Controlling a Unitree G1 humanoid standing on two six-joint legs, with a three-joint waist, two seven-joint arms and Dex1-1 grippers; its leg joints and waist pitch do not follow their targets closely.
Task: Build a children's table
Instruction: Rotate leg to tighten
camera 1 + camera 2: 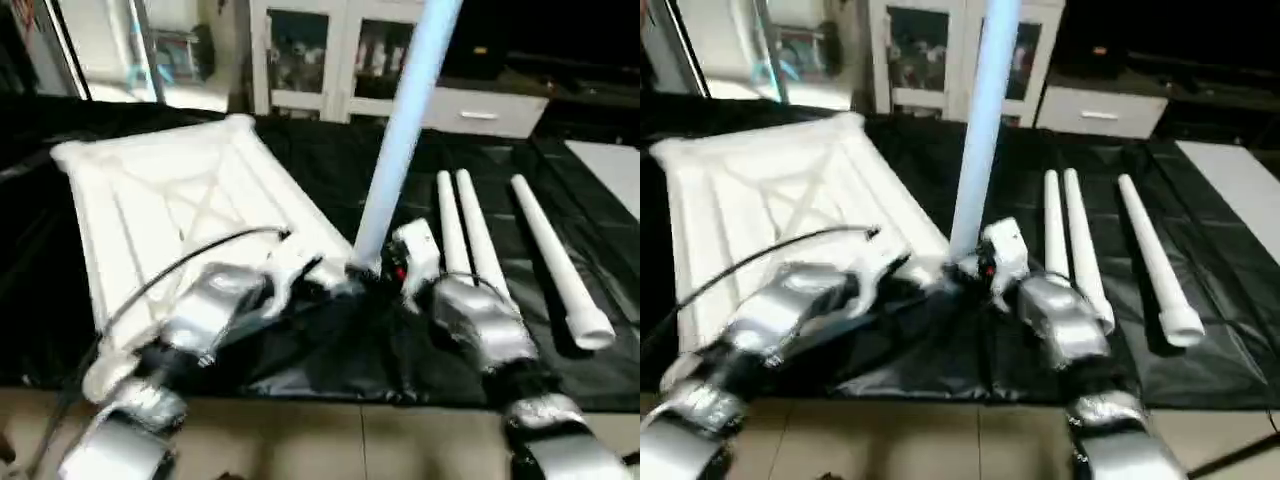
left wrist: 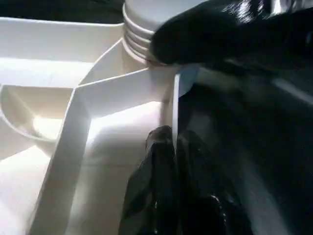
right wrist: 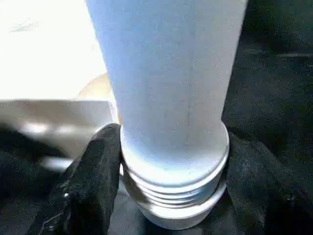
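Right gripper (image 3: 168, 196) — fingers astride upright leg (image 1: 400, 140)

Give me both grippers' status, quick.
Left gripper: shut on the rim of the white plastic ribbed tabletop.
Right gripper: shut on the upright white tapered tube leg, just above its threads.

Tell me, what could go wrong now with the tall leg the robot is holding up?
The upright leg leans a bit, and its threads are still showing, so it could screw in crooked or jam. The right pincer grips it only near the bottom, so the long top could tip. The left pincer pinches just a thin rim of the tabletop, which might slide on the black sheet.
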